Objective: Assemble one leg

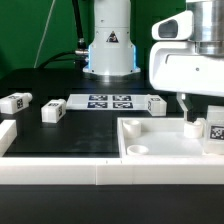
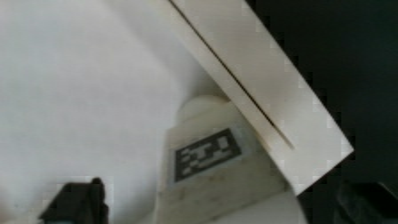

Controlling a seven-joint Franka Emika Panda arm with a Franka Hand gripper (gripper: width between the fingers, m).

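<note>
Along the exterior view's left edge a small white plastic rectangular leg block with a black-and-white tag [image 1: 14,102] lies on the dark table surface [image 1: 70,140], and just to its right sits a second block of the same kind [image 1: 52,111]; both are loose and well apart from the arm. Further right, the thin flat white marker board [image 1: 110,101] lies near the robot's base, with another small tagged leg block [image 1: 156,105] touching or just beside its right end. Right of that, the large white square tray-like piece with round corner holes [image 1: 150,140] takes up the near right part of the table.

At the exterior view's far right, the two-finger gripper [image 1: 190,120] reaches down over the tray, and the leg of the task [image 1: 213,129] stands beneath it, between its open fingers, its tag facing the camera. Its long axis looks roughly upright, though the frame edge cuts it off. In the wrist view the same leg [image 2: 210,155] rises close below the camera, against the tray's raised wall [image 2: 267,90], with a dark fingertip [image 2: 75,200] on either side.

The jaws are spread, not closed on the leg. By my judgement the coming move depends on the leg being centred between the fingers and upright.
</note>
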